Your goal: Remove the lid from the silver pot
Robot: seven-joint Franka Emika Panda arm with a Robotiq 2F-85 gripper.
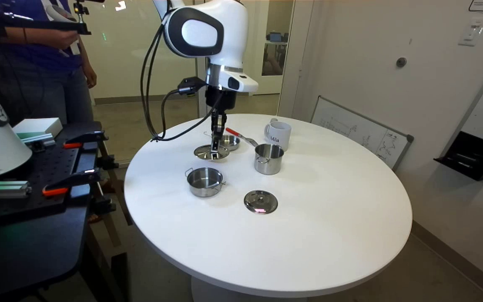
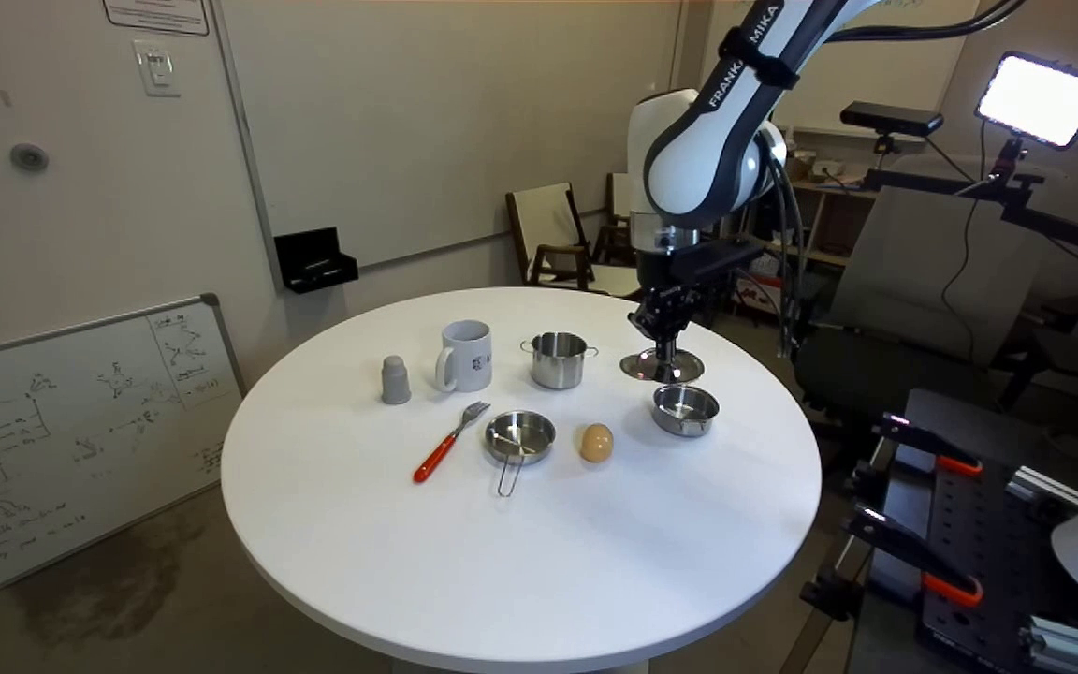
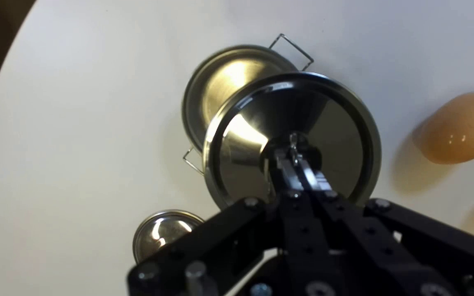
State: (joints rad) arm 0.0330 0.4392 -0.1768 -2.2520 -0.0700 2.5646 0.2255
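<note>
The silver pot [image 1: 205,189] is a low, wide steel pot with two wire handles, standing open on the table. It shows in both exterior views [image 2: 686,423]. In the wrist view the pot [image 3: 220,82] is partly covered by the lid [image 3: 340,144]. My gripper [image 3: 294,158] is shut on the knob at the middle of this round shiny lid. In both exterior views the lid [image 1: 201,152] [image 2: 685,363] hangs level under the gripper [image 1: 215,147], apart from the pot and above the table. The exact height is hard to tell.
A smaller lid [image 1: 260,202] lies on the table near the pot. A taller steel pot [image 1: 268,162], white mug [image 1: 280,136], brown egg [image 2: 597,443], small pan [image 2: 520,437], red-handled fork [image 2: 445,449] and grey shaker [image 2: 395,381] stand around on the round table [image 1: 329,235].
</note>
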